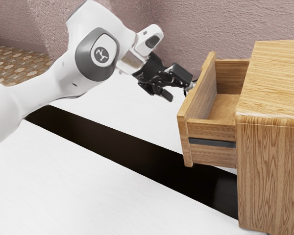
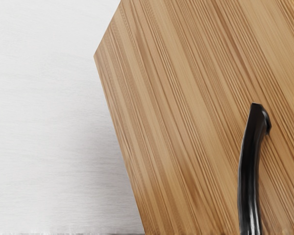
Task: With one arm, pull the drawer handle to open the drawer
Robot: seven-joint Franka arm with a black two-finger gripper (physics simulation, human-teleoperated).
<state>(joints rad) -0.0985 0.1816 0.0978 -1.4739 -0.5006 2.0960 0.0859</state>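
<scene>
The white, seven-joint robot arm (image 1: pixel 88 63) reached in from the exterior view's left, over the white table (image 1: pixel 78 196) and the black strip (image 1: pixel 137 156) running across it below the tool. The black two-finger tool (image 1: pixel 179 84) sat at the arm's end, right against the outer face of the light-wood drawer (image 1: pixel 210 129). Whether the tool was open or closed, and whether it had hold of anything, could not be told. In the wrist view, the drawer's striped wooden front (image 2: pixel 186 122) lay just ahead of the tool, with the black curved handle (image 2: pixel 250 181) fixed to it close by. The drawer stood pulled well out toward the tool, its hollow inside showing. Beyond the drawer, farthest from the tool, stood the light-wood cabinet (image 1: pixel 272 137) that housed it.
</scene>
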